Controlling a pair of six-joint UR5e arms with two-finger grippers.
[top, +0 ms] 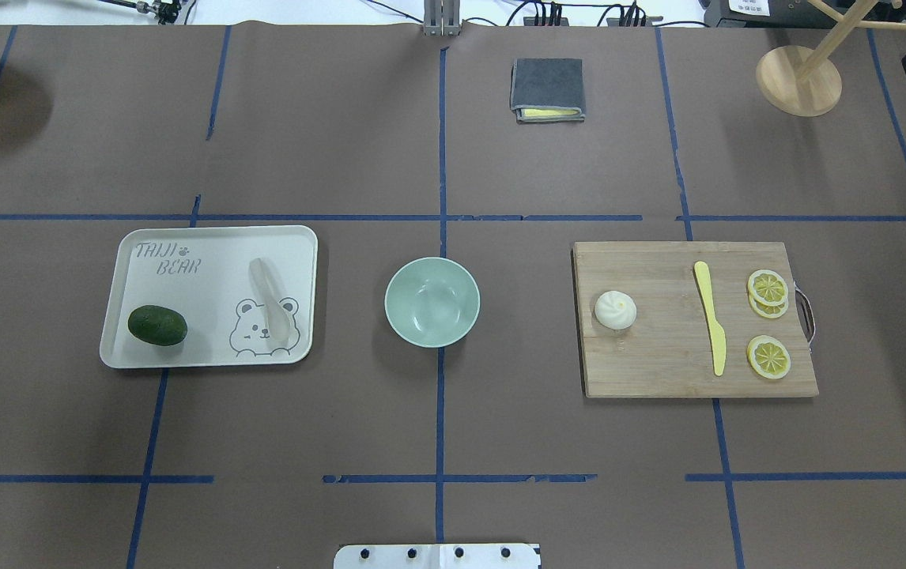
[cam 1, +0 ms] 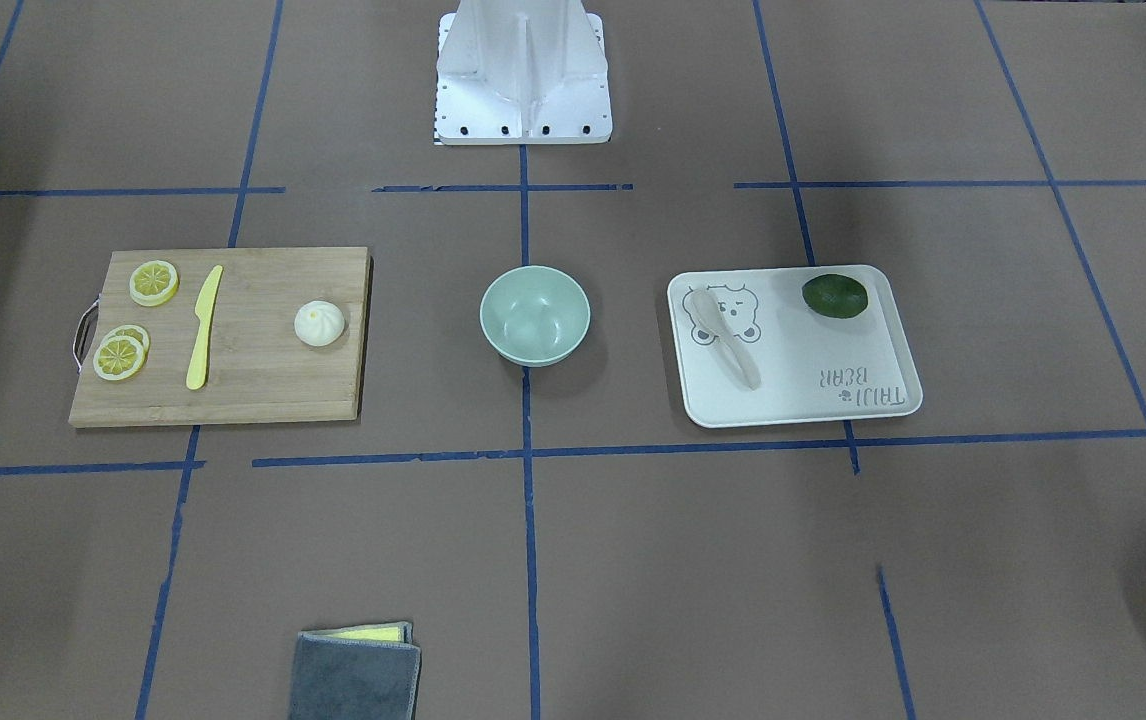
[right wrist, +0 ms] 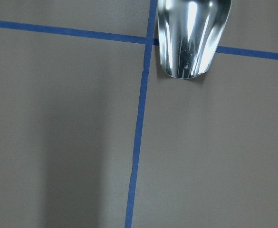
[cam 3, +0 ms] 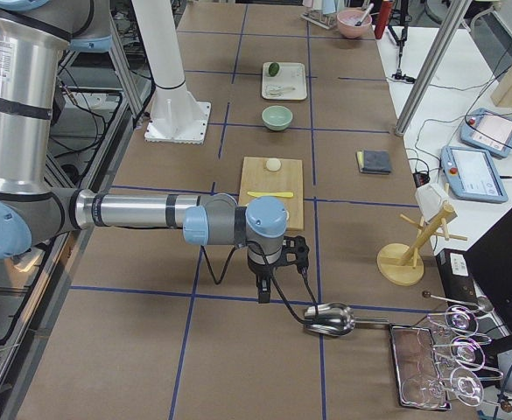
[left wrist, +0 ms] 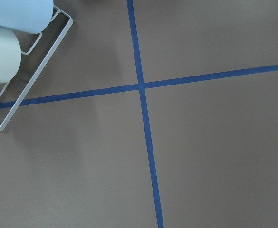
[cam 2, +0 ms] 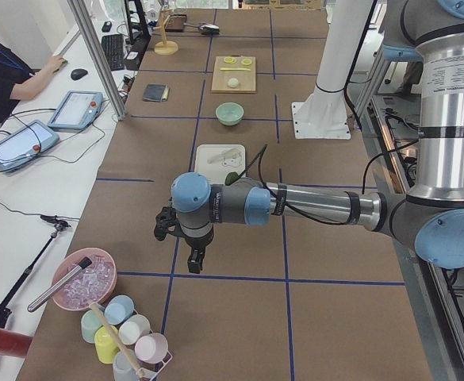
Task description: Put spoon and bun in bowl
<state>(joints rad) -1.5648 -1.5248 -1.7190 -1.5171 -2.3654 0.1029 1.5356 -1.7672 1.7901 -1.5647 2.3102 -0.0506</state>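
Observation:
The pale spoon lies on a white bear tray on the robot's left side. The white bun sits on a wooden cutting board on the robot's right side. The mint-green bowl stands empty between them. No gripper shows in the overhead or front views. My left gripper hangs over bare table far from the tray. My right gripper hangs beyond the board, near a metal scoop. Both grippers are wide open.
A dark avocado lies on the tray. A yellow knife and lemon slices lie on the board. A folded grey cloth and a wooden stand are at the far side. A cup rack is near the left wrist.

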